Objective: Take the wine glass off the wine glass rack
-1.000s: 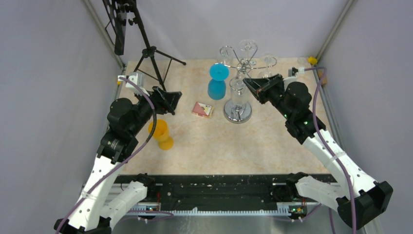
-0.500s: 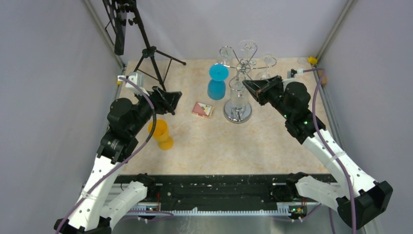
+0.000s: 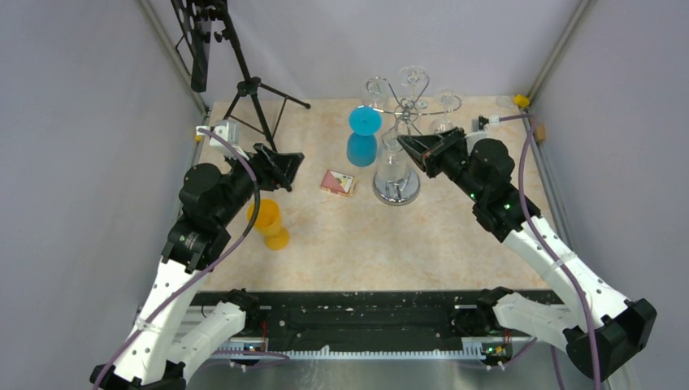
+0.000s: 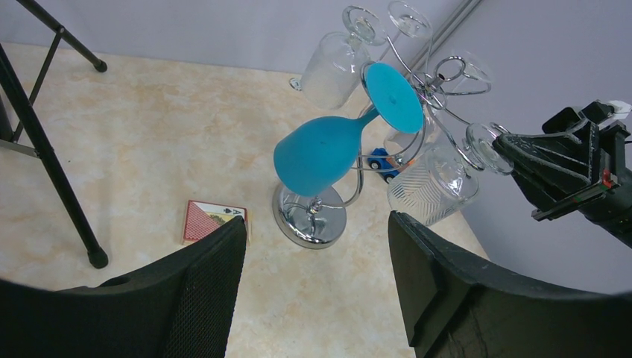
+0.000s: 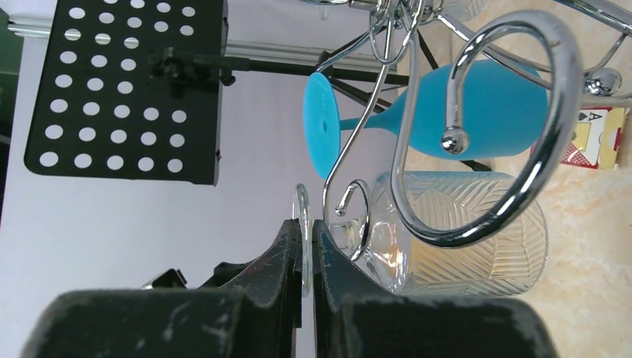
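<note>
Chrome scroll rack [image 4: 298,224] | ribbed wine glass [image 5: 462,272] — right claw [image 5: 304,227] pinches foot

Orange cup [image 3: 270,226], card pack [image 3: 337,182], black tripod [image 3: 253,95], well apart

Turquoise-blue stemmed wine glass [image 4: 317,156] hanging on the shiny chrome wire rack [image 4: 309,216]; next to it, a clear wine glass [image 5: 462,239] cut in herringbone lines. Beige marbled surface [image 3: 422,236], orange plastic goblet [image 3: 269,223], red-backed card box [image 3: 337,182].
</note>
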You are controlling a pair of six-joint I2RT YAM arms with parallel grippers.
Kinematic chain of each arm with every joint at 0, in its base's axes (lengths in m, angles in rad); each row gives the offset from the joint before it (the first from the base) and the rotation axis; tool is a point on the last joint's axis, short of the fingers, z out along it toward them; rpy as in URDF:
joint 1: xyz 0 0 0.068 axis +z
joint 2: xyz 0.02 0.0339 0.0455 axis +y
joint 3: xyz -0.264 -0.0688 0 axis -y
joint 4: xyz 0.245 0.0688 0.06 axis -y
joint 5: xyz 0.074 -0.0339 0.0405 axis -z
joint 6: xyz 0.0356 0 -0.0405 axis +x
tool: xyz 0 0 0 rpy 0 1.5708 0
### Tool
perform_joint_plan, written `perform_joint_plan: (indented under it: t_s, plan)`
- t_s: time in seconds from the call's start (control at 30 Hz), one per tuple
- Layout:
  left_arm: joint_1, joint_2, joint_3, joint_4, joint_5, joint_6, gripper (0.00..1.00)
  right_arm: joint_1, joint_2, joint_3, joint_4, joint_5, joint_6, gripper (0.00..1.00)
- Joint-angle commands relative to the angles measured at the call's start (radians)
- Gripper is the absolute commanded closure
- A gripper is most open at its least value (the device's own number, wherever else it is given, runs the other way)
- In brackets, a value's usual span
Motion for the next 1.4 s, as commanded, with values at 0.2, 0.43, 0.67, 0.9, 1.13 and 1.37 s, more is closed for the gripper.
perform_joint_plan:
  t_s: [0.2,0.43,0.67,0.9,1.13,1.37]
  plan:
    - [0.003,0.003,0.005,0.019,0.013,-0.020,0.26,0.029,0.025,0.078,0.170,0.010,0.009,1.00]
    - [0.003,0.002,0.015,0.016,0.010,-0.030,0.26,0.045,0.070,0.123,0.177,0.063,-0.005,1.00]
    - [0.004,0.007,0.021,0.011,0.013,-0.036,0.26,0.055,0.069,0.136,0.126,0.164,-0.002,1.00]
    - [0.003,0.006,0.022,0.002,0.008,-0.034,0.26,0.056,0.059,0.174,0.052,0.246,-0.017,1.00]
    - [0.002,0.008,0.030,0.000,0.006,-0.034,0.26,0.056,0.053,0.198,-0.037,0.275,-0.017,1.00]
    - [0.003,0.005,0.030,-0.003,0.002,-0.033,0.26,0.056,0.012,0.171,-0.036,0.303,0.008,1.00]
